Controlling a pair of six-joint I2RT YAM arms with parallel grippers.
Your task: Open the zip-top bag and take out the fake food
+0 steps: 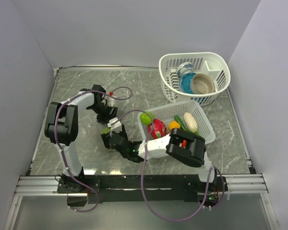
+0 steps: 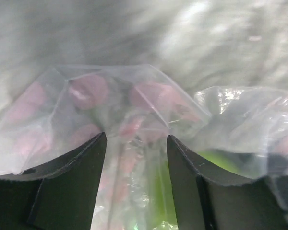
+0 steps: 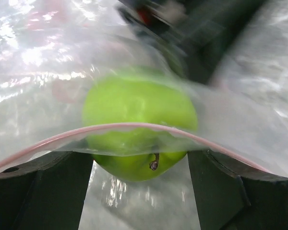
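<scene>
The clear zip-top bag hangs between my two grippers left of the rectangular basket. My left gripper is at the loose bag plastic, its jaws partly apart; pink shapes show through the film. My right gripper is closed on a green apple at the bag's mouth. In the right wrist view the green apple sits half out of the mouth between my fingers, with the pinkish zip strip arched across it. More fake food lies in the basket: green ball, red piece, orange, cream oblong.
The white rectangular slotted basket stands at centre right. A rounder white basket at the back right holds a blue-patterned cup and a tan bowl. Walls close in the table on the left, back and right.
</scene>
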